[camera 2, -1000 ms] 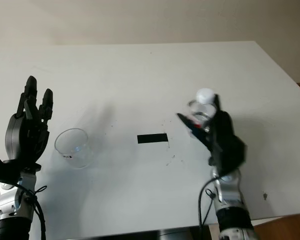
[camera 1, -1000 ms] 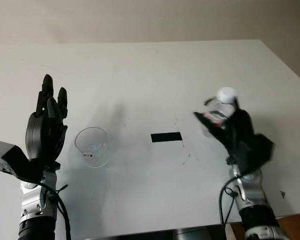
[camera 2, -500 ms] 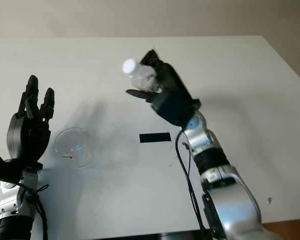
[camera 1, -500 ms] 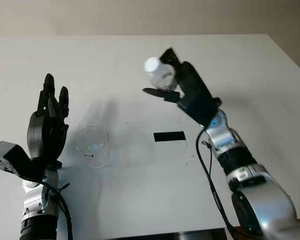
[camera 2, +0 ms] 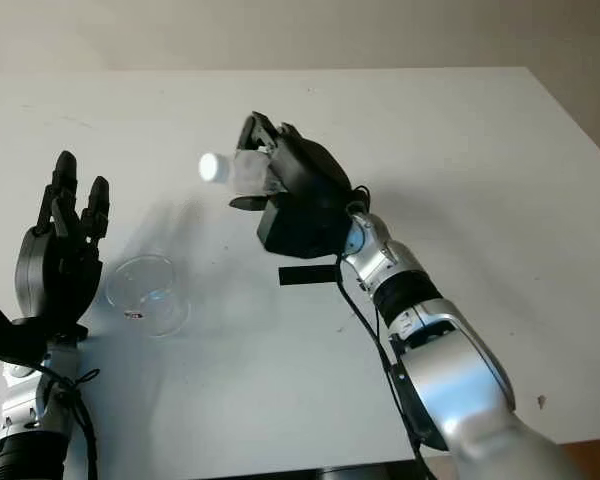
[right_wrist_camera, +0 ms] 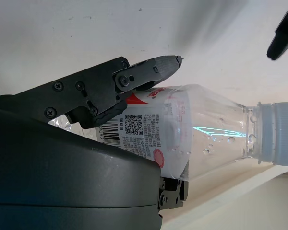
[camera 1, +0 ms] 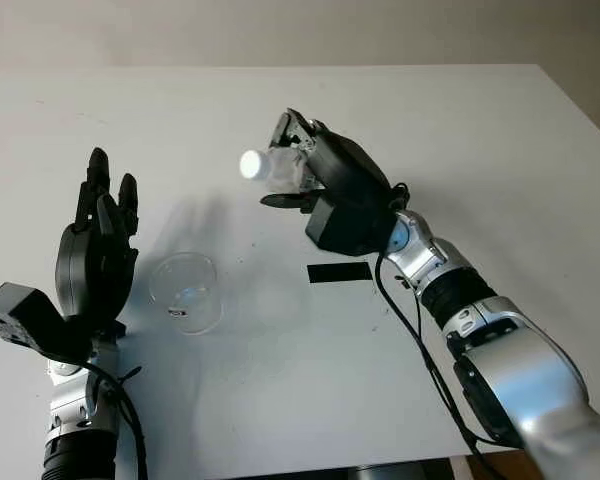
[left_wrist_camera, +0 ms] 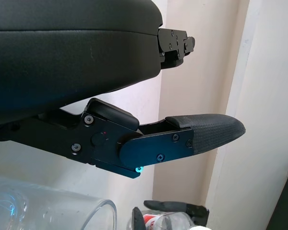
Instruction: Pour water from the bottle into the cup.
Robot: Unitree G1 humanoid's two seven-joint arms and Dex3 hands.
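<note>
Bottle is clamped in your right hand, held in the air above the table and tipped almost level, white cap aimed toward the cup side. The right wrist view shows 1 finger wrapped over the label, so the grip sits on the body and leaves the neck free. The cap looks to be on; judged from that, no water can leave yet, whatever the tilt.

Cup stands upright on the table, nearer you and left of the cap, well apart from it. The mouth is not yet over the rim, so you likely need to carry the bottle lower and toward the cup before pouring.

Your left hand is open, raised just beside the cup on its outer side, not touching it; likely placed to steady it.

Black tape strip lies between cup and right forearm. Bare table runs all round the cup, and its edges are far off.
</note>
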